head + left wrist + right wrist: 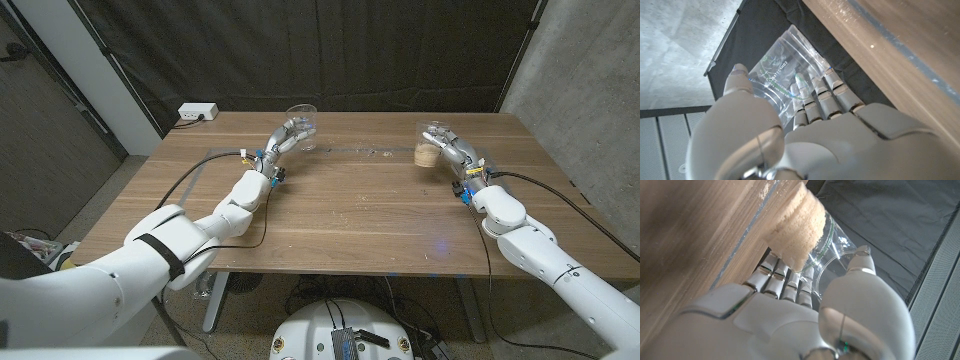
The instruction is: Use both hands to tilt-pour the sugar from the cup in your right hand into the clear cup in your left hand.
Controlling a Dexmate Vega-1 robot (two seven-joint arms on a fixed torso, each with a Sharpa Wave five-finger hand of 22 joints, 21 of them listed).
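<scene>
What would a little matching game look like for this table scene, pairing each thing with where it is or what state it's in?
Things:
1. clear cup
2. cup with sugar
3. power strip
4. black cable

States:
A. white, at the far table corner
B. empty, held by the left hand
C. lying along the table by the left arm
D. held by the right hand, tan fill at its base

Pairs: 1-B, 2-D, 3-A, 4-C

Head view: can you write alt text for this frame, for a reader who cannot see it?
Two white robot arms reach across a brown wooden table; the left robot hand grips an empty clear plastic cup, and the right robot hand grips a clear plastic cup with tan sugar in its bottom. The cups stand far apart, both upright, before a black curtain.
</scene>
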